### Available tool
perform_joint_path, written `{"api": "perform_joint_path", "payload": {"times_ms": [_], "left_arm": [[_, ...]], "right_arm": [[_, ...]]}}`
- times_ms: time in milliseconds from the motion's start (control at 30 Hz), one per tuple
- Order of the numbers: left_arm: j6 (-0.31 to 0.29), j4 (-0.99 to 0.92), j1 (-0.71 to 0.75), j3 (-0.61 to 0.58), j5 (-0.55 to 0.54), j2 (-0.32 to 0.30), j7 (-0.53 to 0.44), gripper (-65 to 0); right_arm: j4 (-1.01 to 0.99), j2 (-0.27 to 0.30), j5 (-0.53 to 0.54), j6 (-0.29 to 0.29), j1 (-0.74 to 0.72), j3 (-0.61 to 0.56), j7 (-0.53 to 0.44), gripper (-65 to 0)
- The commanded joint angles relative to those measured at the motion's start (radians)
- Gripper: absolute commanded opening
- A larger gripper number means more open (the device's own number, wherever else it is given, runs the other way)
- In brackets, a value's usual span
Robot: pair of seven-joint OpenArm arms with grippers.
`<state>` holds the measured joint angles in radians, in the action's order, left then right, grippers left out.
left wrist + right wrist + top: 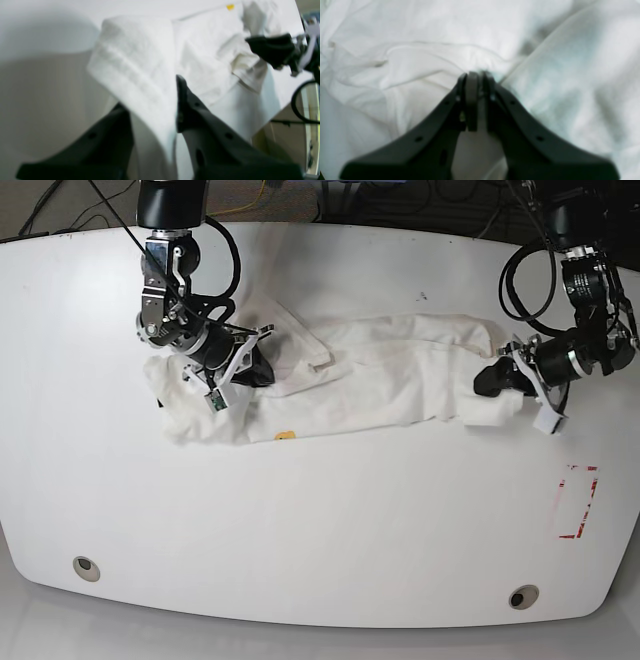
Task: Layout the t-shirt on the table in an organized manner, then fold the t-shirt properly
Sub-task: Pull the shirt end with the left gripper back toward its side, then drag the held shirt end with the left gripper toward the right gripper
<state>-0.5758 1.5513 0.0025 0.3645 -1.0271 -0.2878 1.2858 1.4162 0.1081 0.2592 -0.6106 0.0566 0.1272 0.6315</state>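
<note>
Stretched sideways across the far half of the table (330, 520), the t-shirt (380, 375), rumpled and only partly flattened. Small yellow emblem (286, 434) face up on the near hem side, toward the left end of the cloth in the base view.

At that same end, the right gripper (255, 368) down on the fabric, jaws pinched nearly together on a ridge of white cloth; from the right wrist view, fingertips (472, 77) meeting right at a raised fold, cotton bunched around them.

At the opposite end, close to the table's right edge, the left gripper (490, 380), jaws clamped tight on a thick folded wad of the shirt. From the left wrist view, that wad (135, 75) rising between the dark fingers (182, 100) and draping over. Beyond it, the rest of the shirt running back along the table toward the other gripper (272, 50).

Red tape rectangle (577, 502) near the right edge, well apart from the cloth. Two grommet holes, one (86, 566) by the near left corner, one (521, 596) by the near right.
</note>
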Motion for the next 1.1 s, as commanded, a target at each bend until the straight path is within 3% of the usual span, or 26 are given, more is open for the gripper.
{"api": "perform_joint_path", "payload": {"times_ms": [0,233,767,1067], "left_arm": [[-0.002,0.021,0.001,0.008,-0.029,-0.012,-0.022,-58.4],[-0.002,0.073,0.014,0.011,-0.026,-0.023,-0.022,-58.4],[0.000,0.139,0.043,0.201,-0.008,-0.207,-0.024,-58.4],[0.000,0.139,0.055,0.287,-0.006,-0.236,-0.025,-58.4]], "right_arm": [[-0.022,-0.002,-0.097,0.024,0.015,-0.005,0.120,-60.2],[-0.021,-0.015,-0.105,0.021,0.015,-0.005,0.120,-60.2],[-0.022,-0.020,-0.105,0.021,0.013,-0.007,0.120,-60.2],[-0.022,-0.018,-0.105,0.019,0.013,-0.007,0.120,-60.2]]}}
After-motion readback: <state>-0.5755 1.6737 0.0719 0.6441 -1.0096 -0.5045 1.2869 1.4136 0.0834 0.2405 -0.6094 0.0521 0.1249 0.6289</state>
